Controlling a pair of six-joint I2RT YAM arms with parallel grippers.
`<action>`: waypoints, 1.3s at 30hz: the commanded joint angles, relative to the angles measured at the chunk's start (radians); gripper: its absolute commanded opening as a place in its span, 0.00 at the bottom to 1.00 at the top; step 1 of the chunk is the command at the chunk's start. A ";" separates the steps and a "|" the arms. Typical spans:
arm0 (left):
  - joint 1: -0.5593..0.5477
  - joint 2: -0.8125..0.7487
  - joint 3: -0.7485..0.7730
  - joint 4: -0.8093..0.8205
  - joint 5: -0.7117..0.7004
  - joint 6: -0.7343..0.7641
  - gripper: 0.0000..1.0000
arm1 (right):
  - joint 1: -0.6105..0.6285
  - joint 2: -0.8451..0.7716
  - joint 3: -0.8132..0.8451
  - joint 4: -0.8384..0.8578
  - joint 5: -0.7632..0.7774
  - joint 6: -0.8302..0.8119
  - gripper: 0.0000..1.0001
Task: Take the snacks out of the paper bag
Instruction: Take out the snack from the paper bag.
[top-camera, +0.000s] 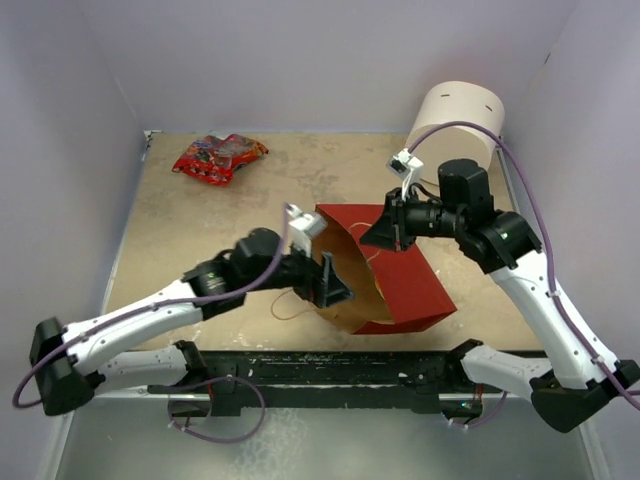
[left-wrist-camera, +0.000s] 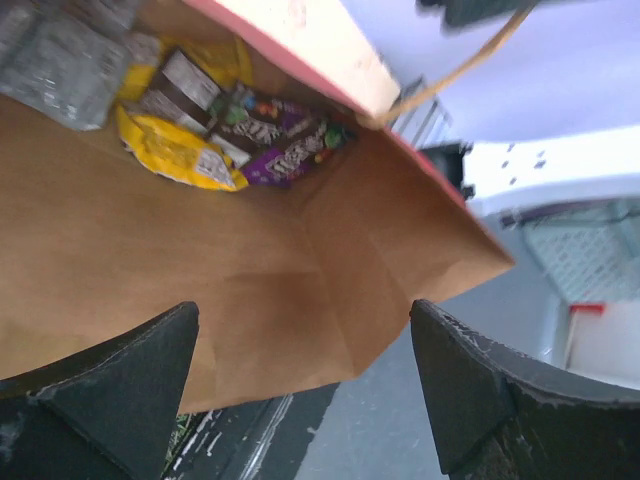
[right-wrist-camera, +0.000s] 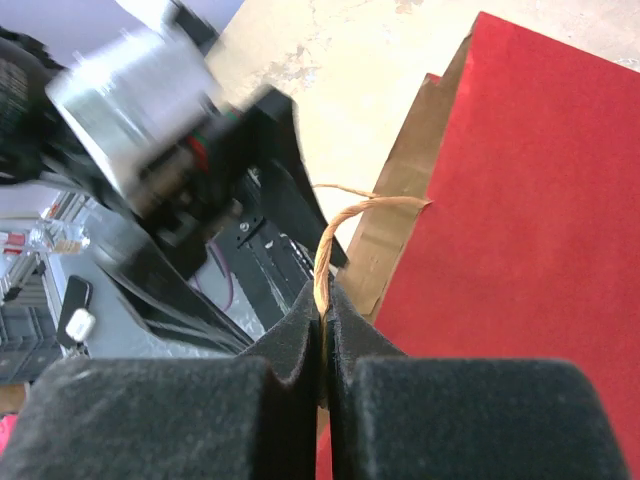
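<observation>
The red-brown paper bag (top-camera: 410, 280) lies on its side mid-table, its mouth facing left. My left gripper (top-camera: 335, 285) is open at the mouth, empty, jaws wide apart (left-wrist-camera: 305, 390). The left wrist view looks into the tan inside of the bag (left-wrist-camera: 200, 260). At its far end lie yellow wrappers (left-wrist-camera: 170, 150), a dark purple candy packet (left-wrist-camera: 295, 150) and a silver-grey packet (left-wrist-camera: 55, 60). My right gripper (top-camera: 385, 235) is shut (right-wrist-camera: 322, 320) on the bag's string handle (right-wrist-camera: 340, 225), holding the upper edge of the red bag (right-wrist-camera: 520, 200) up. A red cartoon-printed bag (top-camera: 218, 157) lies on the table, far left.
A white cylinder (top-camera: 455, 115) stands at the back right, behind my right arm. Lilac walls close the table on three sides. The black base rail (top-camera: 330, 365) runs along the near edge. A second string handle (top-camera: 290, 305) lies on the table below the bag's mouth.
</observation>
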 joint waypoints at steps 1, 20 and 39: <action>-0.147 0.130 0.055 0.168 -0.175 0.120 0.88 | -0.002 -0.089 0.020 -0.043 -0.010 -0.085 0.00; -0.447 0.319 0.031 0.290 -0.289 0.334 0.73 | -0.002 -0.164 -0.112 0.133 -0.080 0.003 0.00; -0.456 0.095 -0.154 0.351 -0.720 0.425 0.86 | 0.001 -0.210 -0.234 0.237 0.008 0.025 0.00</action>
